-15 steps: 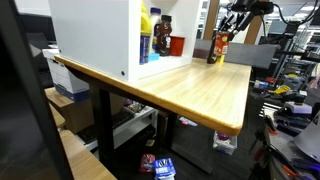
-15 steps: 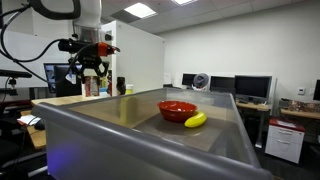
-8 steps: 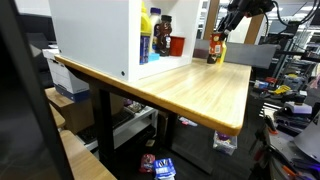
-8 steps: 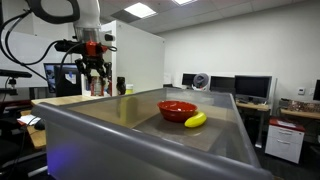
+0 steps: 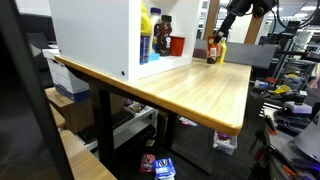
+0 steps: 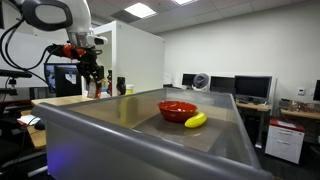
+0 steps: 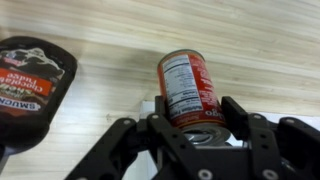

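In the wrist view a red tin can (image 7: 188,85) with a white nutrition label sits between the black fingers (image 7: 236,112) of my gripper (image 7: 197,108), which is shut on its sides. A dark squeeze bottle (image 7: 35,75) with a red label is on the wooden tabletop (image 7: 260,50), apart from the can and to its left. In both exterior views the gripper (image 5: 218,42) (image 6: 93,84) hangs over the far end of the table, with the can (image 5: 214,51) low near the surface. Whether the can touches the wood is unclear.
A white cabinet (image 5: 95,35) stands on the wooden table (image 5: 190,90); its open side holds a blue-and-yellow bottle (image 5: 146,35), a dark bottle (image 5: 163,35) and a red item (image 5: 177,44). A grey bin (image 6: 120,125) holds a red bowl (image 6: 177,108) and a banana (image 6: 196,120).
The arm has carried the can a little sideways, toward the cabinet's open side; in the view with the bin it has hardly shifted. The grip on the can is unchanged.
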Controlling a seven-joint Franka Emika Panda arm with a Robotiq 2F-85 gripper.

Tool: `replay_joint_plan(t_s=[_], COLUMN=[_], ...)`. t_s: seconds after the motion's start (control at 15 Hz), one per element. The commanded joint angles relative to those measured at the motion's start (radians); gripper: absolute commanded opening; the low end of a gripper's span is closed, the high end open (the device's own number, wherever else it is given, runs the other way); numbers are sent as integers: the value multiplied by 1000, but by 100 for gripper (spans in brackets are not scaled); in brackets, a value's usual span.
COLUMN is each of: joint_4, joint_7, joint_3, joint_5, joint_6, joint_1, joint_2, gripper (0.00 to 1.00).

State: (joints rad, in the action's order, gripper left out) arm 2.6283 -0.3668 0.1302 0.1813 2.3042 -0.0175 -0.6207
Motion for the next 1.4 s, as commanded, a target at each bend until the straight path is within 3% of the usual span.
replay_joint_plan(t_s=[0.0, 0.53, 0.8, 1.07, 1.2, 1.33], joint_4=[54, 106, 76, 60, 67, 62], joint_7=[189, 537, 698, 526, 584, 473], joint_3=[-44, -106, -165, -123, -144, -83], joint_5=[-27, -33, -98, -183, -226, -198], joint_6=[31, 58, 56, 19, 15, -3], joint_1=[53, 166, 248, 199, 238, 178], joint_2=[-59, -78, -62, -62, -61, -51], gripper=[34, 34, 34, 34, 34, 34])
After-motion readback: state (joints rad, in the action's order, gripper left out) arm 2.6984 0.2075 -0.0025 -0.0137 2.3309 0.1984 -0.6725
